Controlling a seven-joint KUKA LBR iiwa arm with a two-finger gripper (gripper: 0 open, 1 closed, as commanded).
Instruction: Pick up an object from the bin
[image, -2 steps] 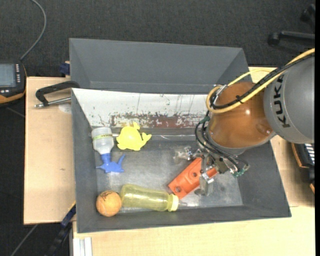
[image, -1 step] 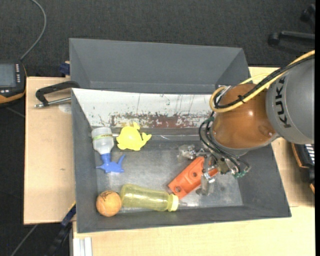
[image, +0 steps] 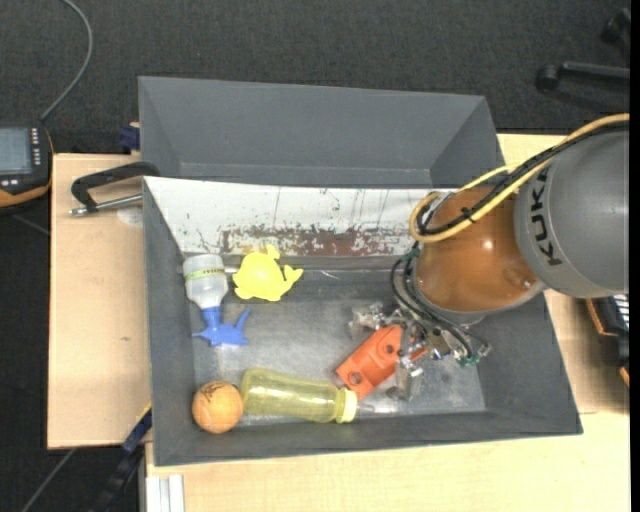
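My gripper hangs low in the right half of the bin, under the arm's wrist. An orange block-shaped thing lies tilted on the bin floor there. One metal fingertip shows at its upper left and the other at its lower right, so the fingers stand open on either side of it. The block rests on the floor and is not lifted. Just to its left lies a clear yellowish bottle on its side, its cap end close to the block.
An orange ball sits at the bottle's left end, near the front left corner. At the back left lie a yellow toy, a small clear bottle and a blue figure. The arm covers the bin's right back part.
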